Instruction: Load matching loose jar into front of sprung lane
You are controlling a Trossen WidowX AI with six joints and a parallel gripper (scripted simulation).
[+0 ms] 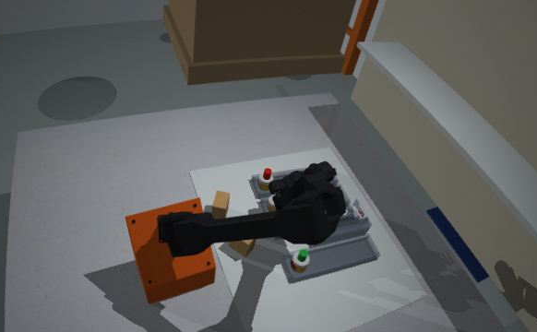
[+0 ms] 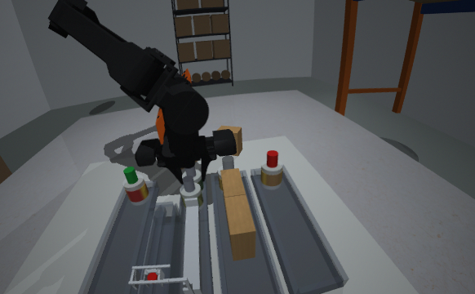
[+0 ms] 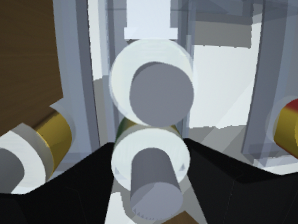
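The new grey-capped jar [image 2: 191, 171] [image 3: 150, 162] is held between the jaws of the gripper [image 2: 193, 180] [image 3: 148, 147], at lower centre of the wrist view, just in front of the old jar [image 2: 190, 192] [image 3: 152, 82] by the pusher [image 2: 192, 241] [image 3: 149, 17]. The insertion step appears to be in hand; next, the row should be pressed back and the jar lowered behind the front stop, with release delayed until it is seated.

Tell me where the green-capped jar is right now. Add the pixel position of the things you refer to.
The green-capped jar [image 1: 300, 262] [image 2: 135, 189] stands at the left end of its tray [image 1: 342, 258] in the top view, near the orange base [image 1: 141, 240].
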